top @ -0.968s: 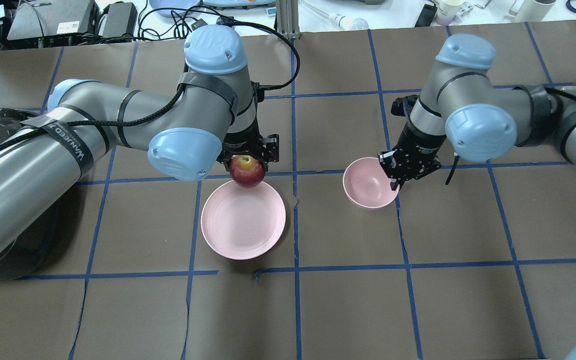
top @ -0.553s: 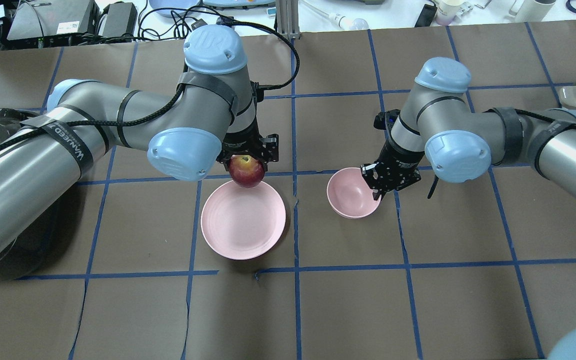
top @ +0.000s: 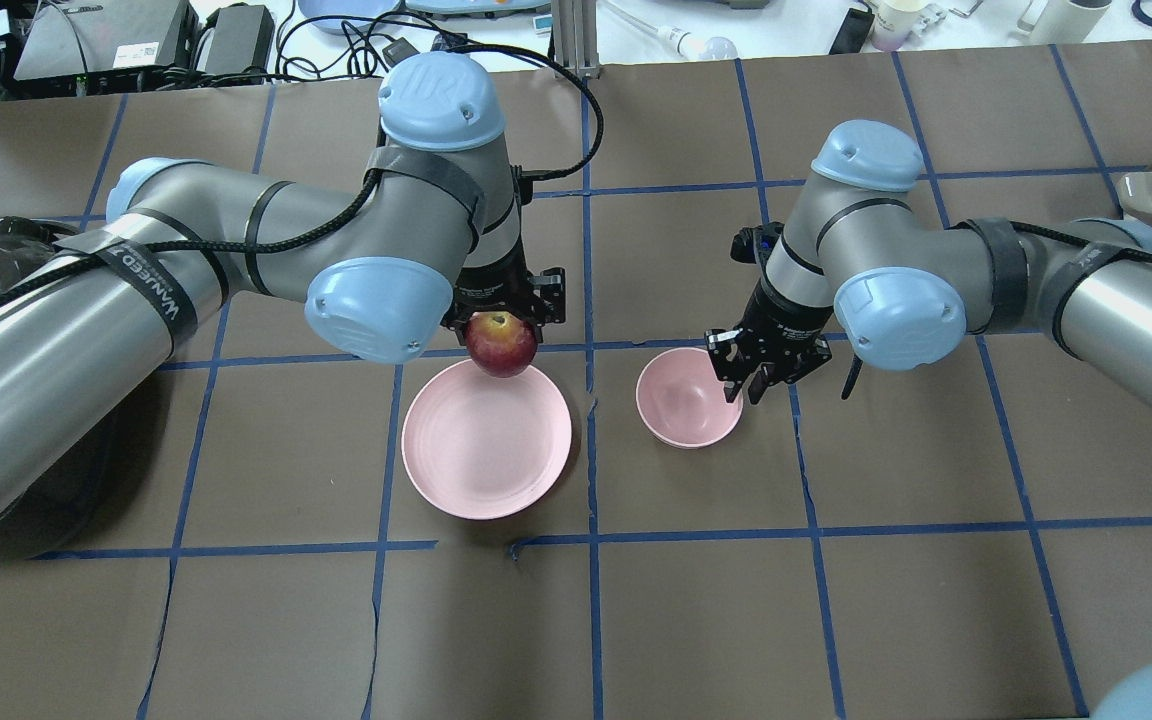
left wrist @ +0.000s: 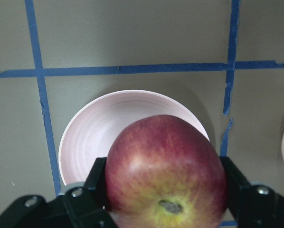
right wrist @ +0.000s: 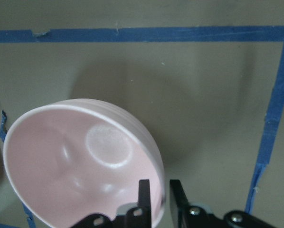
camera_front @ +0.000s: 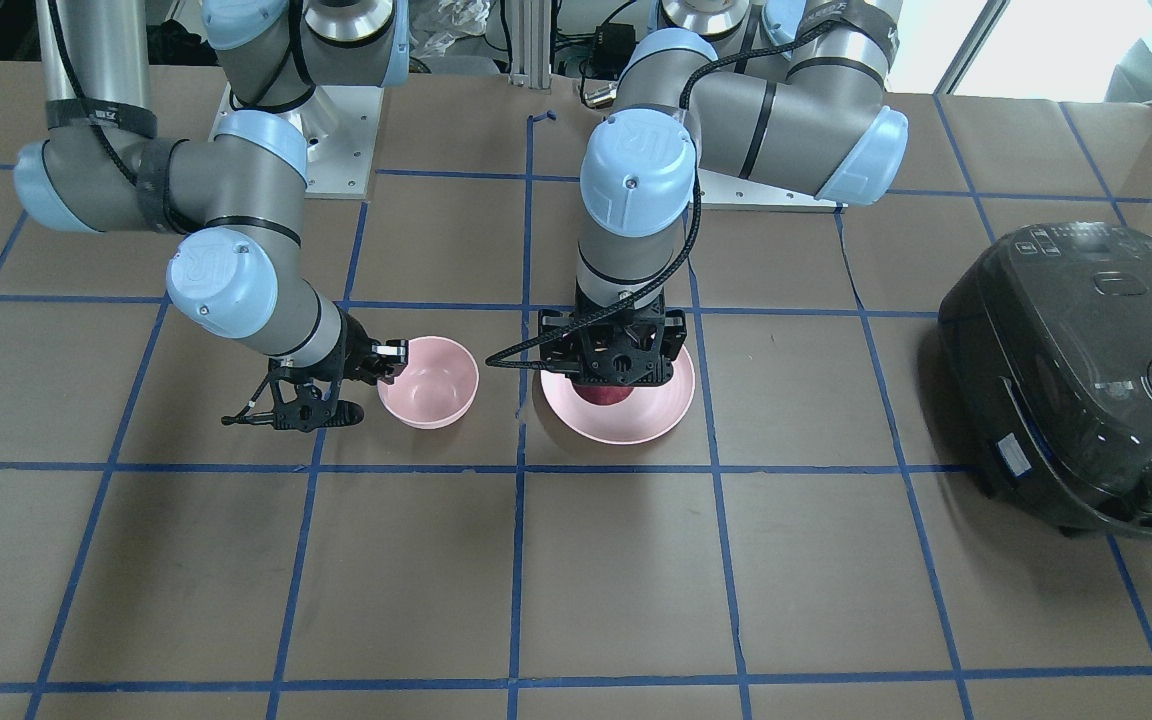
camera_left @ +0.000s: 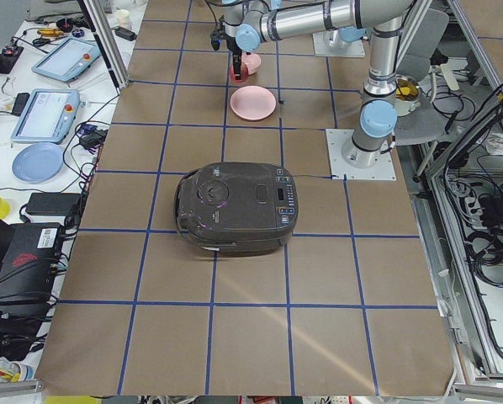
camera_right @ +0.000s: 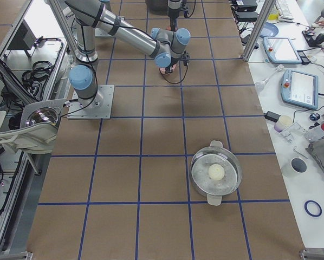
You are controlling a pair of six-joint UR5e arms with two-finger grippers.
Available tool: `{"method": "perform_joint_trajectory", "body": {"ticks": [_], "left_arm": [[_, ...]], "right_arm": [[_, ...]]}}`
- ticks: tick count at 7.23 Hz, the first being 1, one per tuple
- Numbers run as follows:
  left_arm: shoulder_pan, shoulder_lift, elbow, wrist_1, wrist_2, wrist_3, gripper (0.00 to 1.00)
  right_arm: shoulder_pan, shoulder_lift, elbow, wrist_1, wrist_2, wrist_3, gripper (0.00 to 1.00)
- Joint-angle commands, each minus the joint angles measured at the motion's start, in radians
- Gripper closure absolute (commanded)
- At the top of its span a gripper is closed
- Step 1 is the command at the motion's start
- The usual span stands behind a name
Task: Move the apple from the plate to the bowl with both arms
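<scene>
Left gripper (top: 502, 312) pinches the apple (top: 501, 345) by its sides, clear above the plate (top: 486, 450), whose far rim lies right beneath it on the tabletop (top: 696, 600). Right gripper (right wrist: 156, 192) is opening around the bowl (top: 681, 405) rim, the bowl reaching from it toward the left gripper

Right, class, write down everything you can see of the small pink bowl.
The bowl is small, deep, round and pale pink, smooth like plastic, with a flat circular base inside and nothing in it. The right end effector is letting go of its rim, one finger inside, one outside. It stands on the brown table cover, beside the plate without touching it.
</scene>
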Motion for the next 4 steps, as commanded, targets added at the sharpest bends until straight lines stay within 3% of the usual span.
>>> {"method": "perform_joint_trajectory", "body": {"ticks": [1, 4], "left_arm": [[-0.064, -0.011, 0.02, 0.004, -0.003, -0.102, 0.63], [-0.162, -0.083, 0.095, 0.035, -0.017, -0.294, 0.63]], "right_arm": [[-0.059, -0.047, -0.094, 0.044, -0.094, -0.005, 0.0], [-0.231, -0.09, -0.2, 0.166, -0.11, -0.136, 0.0]]}}
